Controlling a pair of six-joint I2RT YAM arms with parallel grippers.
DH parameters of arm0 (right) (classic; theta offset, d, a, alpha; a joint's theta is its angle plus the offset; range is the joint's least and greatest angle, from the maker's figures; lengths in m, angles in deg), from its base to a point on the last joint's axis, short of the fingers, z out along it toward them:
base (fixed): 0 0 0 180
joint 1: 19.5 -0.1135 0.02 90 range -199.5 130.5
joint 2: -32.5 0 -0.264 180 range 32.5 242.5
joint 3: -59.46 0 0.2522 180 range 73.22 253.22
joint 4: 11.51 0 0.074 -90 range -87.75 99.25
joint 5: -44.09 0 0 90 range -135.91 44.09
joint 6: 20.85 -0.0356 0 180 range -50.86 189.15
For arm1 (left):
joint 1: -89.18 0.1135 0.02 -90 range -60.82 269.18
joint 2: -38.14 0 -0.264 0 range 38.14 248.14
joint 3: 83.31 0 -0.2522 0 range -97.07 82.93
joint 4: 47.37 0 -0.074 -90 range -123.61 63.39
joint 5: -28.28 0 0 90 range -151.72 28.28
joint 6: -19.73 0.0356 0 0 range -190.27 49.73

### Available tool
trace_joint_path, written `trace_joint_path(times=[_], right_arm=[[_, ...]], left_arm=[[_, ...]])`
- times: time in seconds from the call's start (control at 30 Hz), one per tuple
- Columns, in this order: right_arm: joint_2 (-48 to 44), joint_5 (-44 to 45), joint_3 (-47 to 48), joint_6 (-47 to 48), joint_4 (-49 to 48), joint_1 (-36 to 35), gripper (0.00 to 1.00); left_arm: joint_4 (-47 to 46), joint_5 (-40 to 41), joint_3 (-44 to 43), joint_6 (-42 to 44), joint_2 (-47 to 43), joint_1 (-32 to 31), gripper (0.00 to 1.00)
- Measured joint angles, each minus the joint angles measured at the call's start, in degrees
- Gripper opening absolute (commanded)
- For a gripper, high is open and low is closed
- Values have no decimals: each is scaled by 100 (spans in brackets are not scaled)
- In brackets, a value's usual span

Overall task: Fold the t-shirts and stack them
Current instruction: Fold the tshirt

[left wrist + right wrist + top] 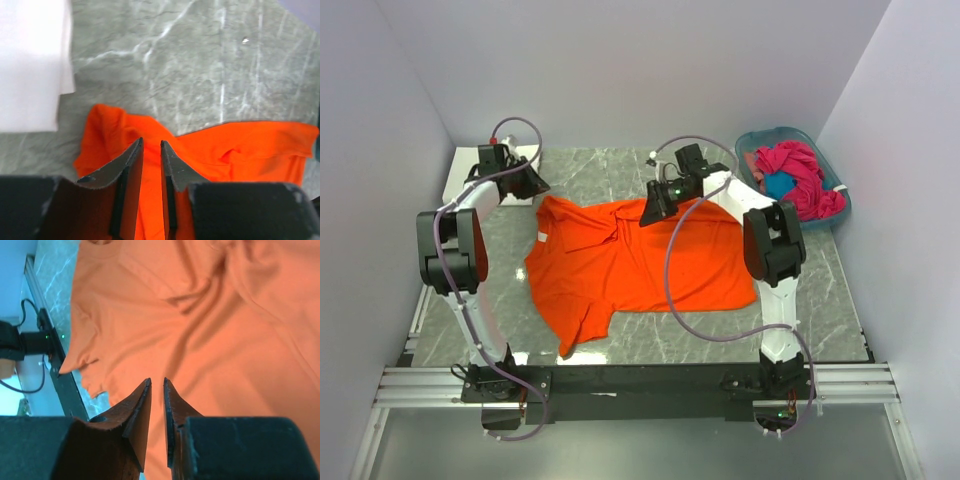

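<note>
Orange t-shirt (630, 265), spread but rumpled at mid-table, unfolded. The left gripper (151, 142) hangs over its far-left sleeve and the right gripper (156, 381) over its far edge. Each pair of jaws stands a narrow slit apart, and no cloth is pinched. A clean fold likely needs both pinches on the edge itself, lifted evenly. Only the overhead view shows the magenta t-shirt (798, 172) in the teal basket (841, 207); only the left wrist view shows the sleeve's creases up close.
</note>
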Motion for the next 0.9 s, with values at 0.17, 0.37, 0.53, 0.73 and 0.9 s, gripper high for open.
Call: trace_joint_path(times=[0.17,0.37,0.53,0.73,0.9], right_arm=[[214,153,560,278,330,-446,28],[393,1080,1099,1158,643,-1447,36],[369,2339,953,2225,378,-2247,38],[393,3469,1027,3029,330,-2570,38],[409,3974,1097,3311,201,-2588,38]], left_arm=[[-44,-219,-55,-15,131,-44,27],[-4,-297,-55,31,234,-52,27],[-162,2,326,46,-140,9,38],[-302,337,1134,-48,-1687,509,55],[-568,354,1609,-256,-2887,1117,55]])
